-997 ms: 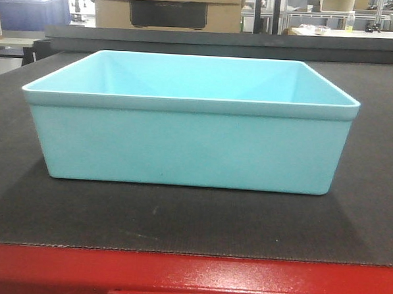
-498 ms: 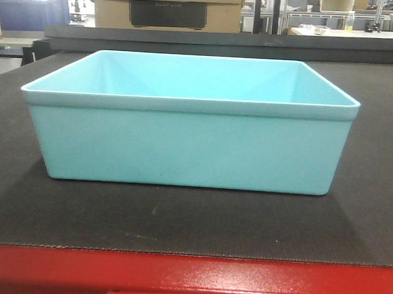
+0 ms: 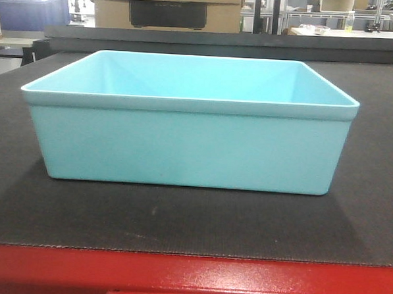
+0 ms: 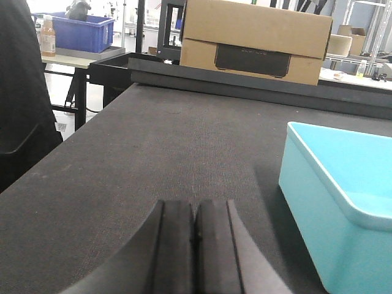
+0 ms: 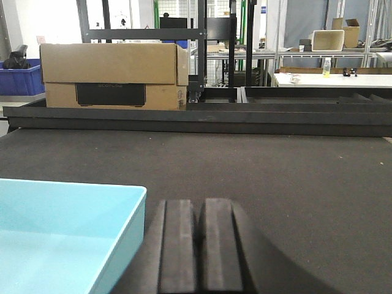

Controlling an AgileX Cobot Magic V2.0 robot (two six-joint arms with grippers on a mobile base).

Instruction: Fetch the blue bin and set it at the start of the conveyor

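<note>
The pale turquoise blue bin (image 3: 188,123) stands upright and empty on the dark textured conveyor belt (image 3: 179,222), just behind the red frame (image 3: 189,278). In the left wrist view the bin (image 4: 334,202) is to the right of my left gripper (image 4: 195,211), which is shut and empty over the belt (image 4: 153,147). In the right wrist view the bin (image 5: 61,236) is to the left of my right gripper (image 5: 199,208), which is shut and empty, close beside the bin's right wall. Neither gripper touches the bin.
A cardboard box (image 3: 167,7) sits beyond the belt's far black rail (image 3: 222,40); it also shows in the left wrist view (image 4: 254,40) and the right wrist view (image 5: 113,76). A dark blue ribbed bin (image 3: 32,12) stands on a table at the far left.
</note>
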